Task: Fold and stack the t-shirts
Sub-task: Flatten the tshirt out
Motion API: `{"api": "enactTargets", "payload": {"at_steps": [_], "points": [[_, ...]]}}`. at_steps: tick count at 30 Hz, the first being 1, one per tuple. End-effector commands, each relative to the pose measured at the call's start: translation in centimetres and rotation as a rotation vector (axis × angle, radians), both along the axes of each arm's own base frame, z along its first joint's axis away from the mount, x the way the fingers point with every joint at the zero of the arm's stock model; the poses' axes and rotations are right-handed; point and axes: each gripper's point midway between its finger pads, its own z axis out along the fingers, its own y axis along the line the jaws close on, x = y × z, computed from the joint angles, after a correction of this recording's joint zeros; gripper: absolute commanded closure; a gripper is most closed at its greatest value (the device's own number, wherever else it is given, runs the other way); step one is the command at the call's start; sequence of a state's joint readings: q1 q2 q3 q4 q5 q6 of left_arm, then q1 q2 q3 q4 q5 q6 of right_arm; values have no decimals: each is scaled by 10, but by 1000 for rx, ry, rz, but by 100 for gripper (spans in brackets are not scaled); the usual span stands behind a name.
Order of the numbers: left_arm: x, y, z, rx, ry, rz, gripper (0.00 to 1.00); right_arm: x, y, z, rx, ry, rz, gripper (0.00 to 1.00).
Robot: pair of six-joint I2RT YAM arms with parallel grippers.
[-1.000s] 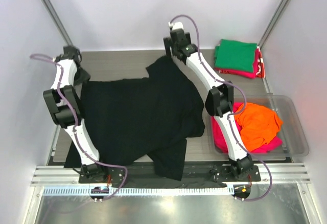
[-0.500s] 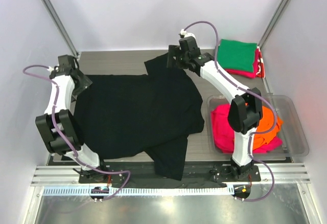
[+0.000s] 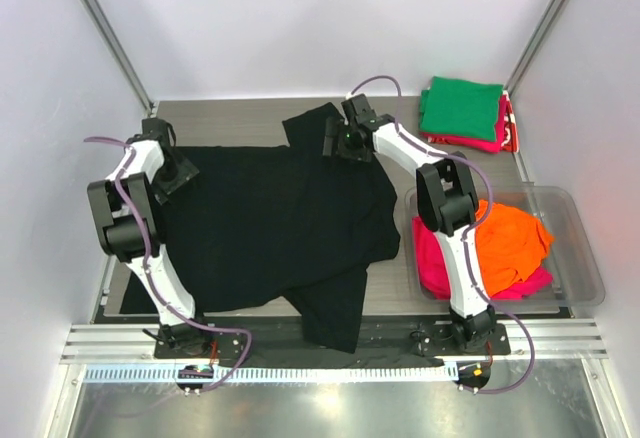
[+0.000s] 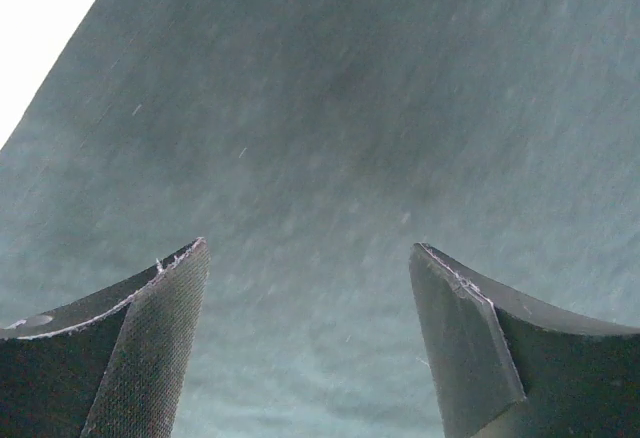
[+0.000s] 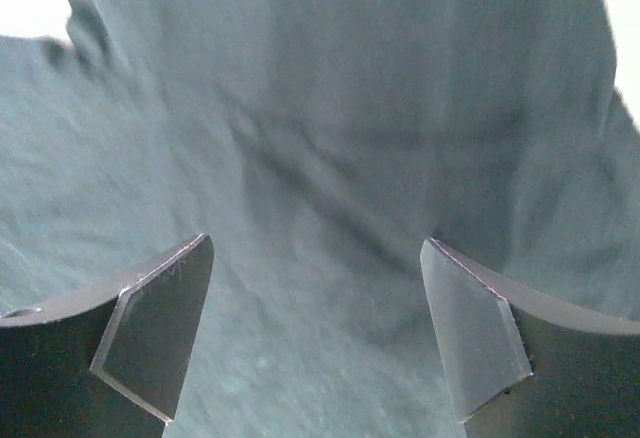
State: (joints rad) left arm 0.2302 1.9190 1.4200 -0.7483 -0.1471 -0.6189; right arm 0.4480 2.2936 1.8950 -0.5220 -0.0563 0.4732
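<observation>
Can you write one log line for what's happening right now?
left tool: open, above black t-shirt | right tool: open, above it | black t-shirt: spread, unfolded | green t-shirt: folded, far right

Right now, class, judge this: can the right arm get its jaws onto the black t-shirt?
Likely yes. The right arm reaches over the black t-shirt near its far edge, jaws open wide close above the cloth. The wrist view shows nothing between them and the fabric.
</observation>
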Motion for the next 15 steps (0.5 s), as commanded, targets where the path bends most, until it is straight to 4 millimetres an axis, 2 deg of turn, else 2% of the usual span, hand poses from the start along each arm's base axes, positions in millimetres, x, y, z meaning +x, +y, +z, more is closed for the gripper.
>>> {"api": "enactTargets", "payload": {"at_steps": [1,2,4,5,6,7,8,9,10,11,12,13,14,15], "points": [[34,4,4,-13,-78,18,19,19,3,1,32,-7,-1,9],[36,4,-6,-18,-54,17,19,23,2,-3,32,-3,-4,9],[48,8,-8,-11,-56,18,19,36,-2,-16,29,6,-17,9],[50,9,-22,-12,-29,22,19,48,1,-9,44,-21,-19,9],[53,10,-26,-13,-23,22,19,52,-4,-31,37,6,-28,9],[63,12,-24,-13,-32,21,19,59,-3,-34,48,3,-33,9],[67,13,-29,-16,-22,21,20,75,1,-25,77,-33,-40,9],[69,13,-44,-23,6,22,20,81,-2,-45,84,-14,-53,9],[80,17,-40,-17,-11,26,21,87,2,-48,110,-17,-40,9],[86,20,-43,-10,-16,38,21,107,8,-27,156,-87,-35,9],[89,22,-53,-13,-4,46,21,115,12,-26,180,-112,-31,8],[101,26,-48,-10,-35,57,21,123,13,-32,207,-126,-25,9],[107,29,-49,-12,-45,66,21,140,16,-21,248,-212,-24,8],[113,29,-50,-24,-56,80,21,147,18,-16,267,-259,-21,8]]}}
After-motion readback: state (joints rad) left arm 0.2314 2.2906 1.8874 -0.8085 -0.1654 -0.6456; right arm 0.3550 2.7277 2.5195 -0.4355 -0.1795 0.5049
